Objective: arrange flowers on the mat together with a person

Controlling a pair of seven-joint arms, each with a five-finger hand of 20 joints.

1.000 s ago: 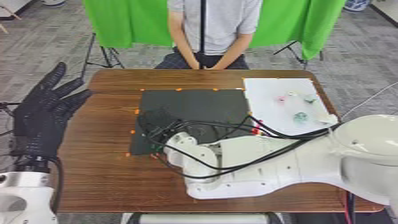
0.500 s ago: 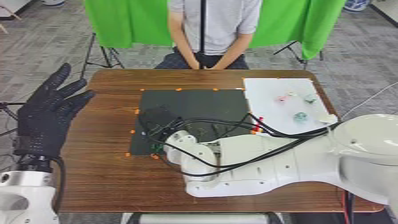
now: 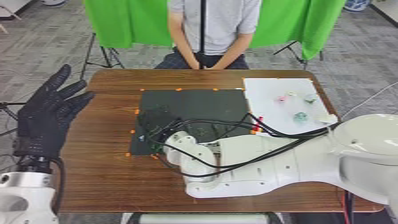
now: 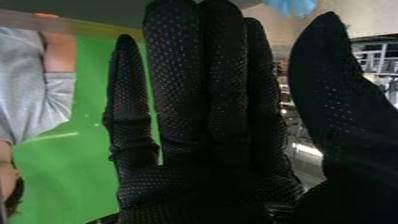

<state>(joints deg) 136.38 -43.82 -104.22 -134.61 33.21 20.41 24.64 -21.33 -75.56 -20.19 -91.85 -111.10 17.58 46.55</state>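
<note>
Black mat (image 3: pixel 213 102): one | white sheet (image 3: pixel 266 89): one, pink flower (image 3: pixel 282 99) on it: one

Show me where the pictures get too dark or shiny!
Head view: the right hand nearly melts into the dark mat, while the sheet shines bright white. Right wrist view: the right hand is almost black, with tiny glints on its glove, and a pale streak lies across the green cloth.

Green cloth (image 3: pixel 129 22) hangs above grey carpet (image 3: pixel 44 42)
</note>
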